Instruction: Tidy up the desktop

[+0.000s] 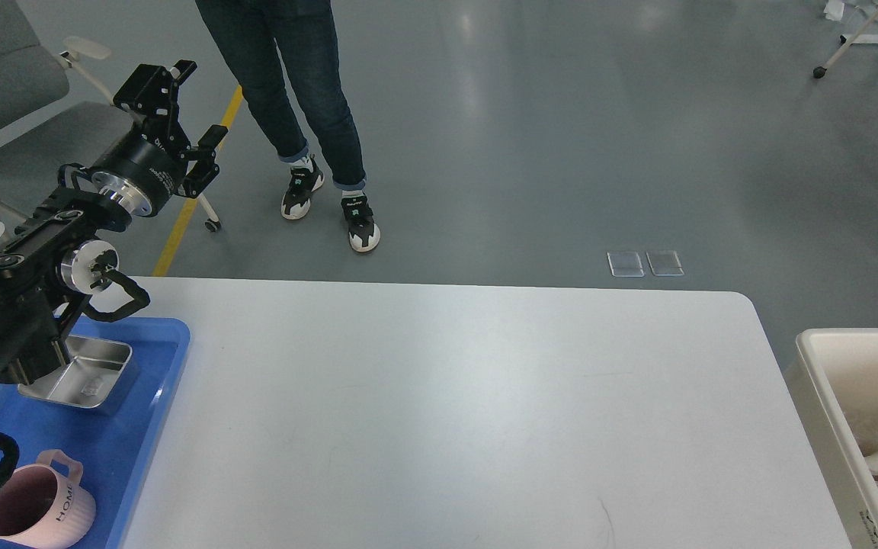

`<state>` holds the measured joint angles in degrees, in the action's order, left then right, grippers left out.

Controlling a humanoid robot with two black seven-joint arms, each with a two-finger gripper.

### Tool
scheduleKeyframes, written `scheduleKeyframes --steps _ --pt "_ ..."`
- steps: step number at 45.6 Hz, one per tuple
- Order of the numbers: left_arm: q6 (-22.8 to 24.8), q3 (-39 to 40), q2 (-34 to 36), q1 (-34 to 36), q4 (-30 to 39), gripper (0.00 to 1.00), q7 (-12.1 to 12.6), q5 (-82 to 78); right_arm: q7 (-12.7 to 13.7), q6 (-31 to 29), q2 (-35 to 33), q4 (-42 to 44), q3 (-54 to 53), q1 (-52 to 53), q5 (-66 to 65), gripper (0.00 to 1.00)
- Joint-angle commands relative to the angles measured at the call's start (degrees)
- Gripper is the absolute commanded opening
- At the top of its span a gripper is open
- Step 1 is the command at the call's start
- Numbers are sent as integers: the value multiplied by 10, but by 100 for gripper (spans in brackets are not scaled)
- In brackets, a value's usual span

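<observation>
Desktop point(439, 412) bare to its far edge (left pincer point(193, 107) raised, spread).

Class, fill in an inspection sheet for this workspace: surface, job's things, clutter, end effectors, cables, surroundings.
Surface: white desktop, bare apart from faint scuff marks.
Job's things: blue tray at the left edge holds a steel dish and a pink mug.
Clutter: nothing seen loose on the desktop.
End effectors: left end effector raised beyond the table's far edge, open, holding nothing; right not in view.
Cables: black cable loop on the left arm, above the tray.
Surroundings: cream bin at right; a standing person; grey chair.
</observation>
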<state>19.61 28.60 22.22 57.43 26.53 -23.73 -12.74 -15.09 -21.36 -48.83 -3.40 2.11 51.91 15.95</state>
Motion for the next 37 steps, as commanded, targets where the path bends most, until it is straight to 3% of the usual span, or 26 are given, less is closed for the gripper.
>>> scheduleKeyframes --steps 1,9,21,31,37 --pt "0 1 -1 2 0 98 0 1 -1 -71 72 -2 -20 53 8 100" --pt "-5 4 -7 -1 0 98 0 9 -5 -102 182 0 -133 48 8 100" --pt "-7 32 -9 -51 0 98 -1 25 -6 -92 335 6 -174 35 9 100" --pt "2 96 -9 -119 0 98 -1 39 -8 -84 424 6 -221 28 10 100" --pt "35 129 -9 -151 0 98 0 39 -8 -78 461 5 -273 21 10 100"
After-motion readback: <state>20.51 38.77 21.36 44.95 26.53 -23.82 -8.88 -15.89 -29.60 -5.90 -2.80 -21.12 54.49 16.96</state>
